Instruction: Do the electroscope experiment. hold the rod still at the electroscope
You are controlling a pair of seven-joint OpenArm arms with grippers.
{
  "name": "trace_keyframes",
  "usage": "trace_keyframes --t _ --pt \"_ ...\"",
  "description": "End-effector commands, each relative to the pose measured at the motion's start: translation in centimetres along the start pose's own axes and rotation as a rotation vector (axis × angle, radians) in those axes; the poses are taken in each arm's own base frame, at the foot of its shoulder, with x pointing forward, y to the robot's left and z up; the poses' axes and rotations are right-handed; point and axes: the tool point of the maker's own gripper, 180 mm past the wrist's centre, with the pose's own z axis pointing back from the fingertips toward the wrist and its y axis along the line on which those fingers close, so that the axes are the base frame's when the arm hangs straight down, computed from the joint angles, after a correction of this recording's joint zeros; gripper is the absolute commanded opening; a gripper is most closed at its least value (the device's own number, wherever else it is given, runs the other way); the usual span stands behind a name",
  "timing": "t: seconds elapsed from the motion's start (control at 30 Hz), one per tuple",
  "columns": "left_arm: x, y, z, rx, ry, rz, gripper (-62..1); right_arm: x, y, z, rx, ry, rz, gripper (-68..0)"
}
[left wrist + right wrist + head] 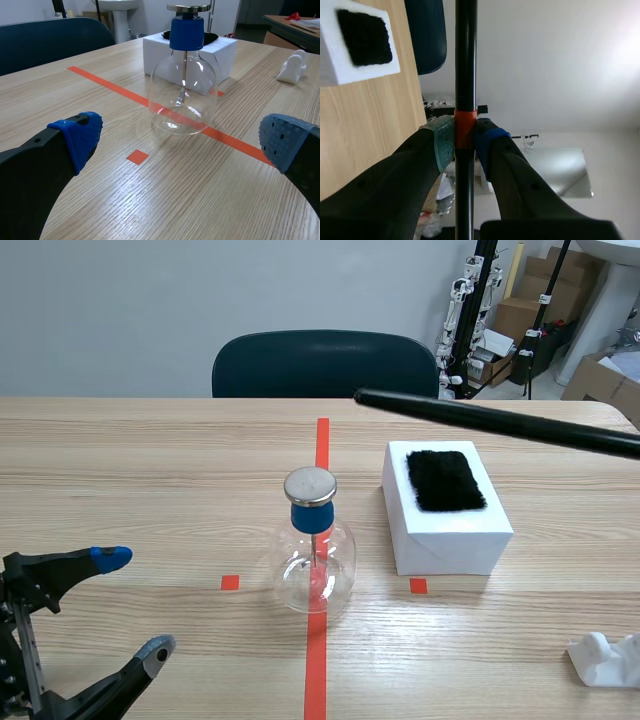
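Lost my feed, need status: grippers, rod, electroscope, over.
Left gripper open, low. Right gripper shut on rod. Tip apart from electroscope. White box beside it, not blocking.

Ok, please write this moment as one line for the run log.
right gripper: shut on long black rod | rod tip: apart from metal disc of glass flask electroscope | left gripper: open, empty

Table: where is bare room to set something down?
Bare table left of the electroscope, from the far edge down to the open left jaws. Crowded: electroscope and box sit close, and the rod passes over that side.
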Motion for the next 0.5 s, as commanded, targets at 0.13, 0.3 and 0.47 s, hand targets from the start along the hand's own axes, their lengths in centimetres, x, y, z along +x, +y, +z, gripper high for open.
trace_keyframes --t 0.13,0.3,0.47 --pt "0.8 0.0 -0.4 0.000 -0.038 -0.004 1.4 0.9 -0.6 1.3 -0.056 0.009 -0.094 -67.9" --pt "0.8 0.0 -0.4 0.000 -0.038 -0.004 1.4 2.1 0.1 2.8 -0.055 -0.010 -0.164 -67.9" --pt "0.8 0.1 -0.4 0.000 -0.038 -0.004 1.4 3.7 2.4 3.8 0.027 -0.072 -0.149 -67.9"
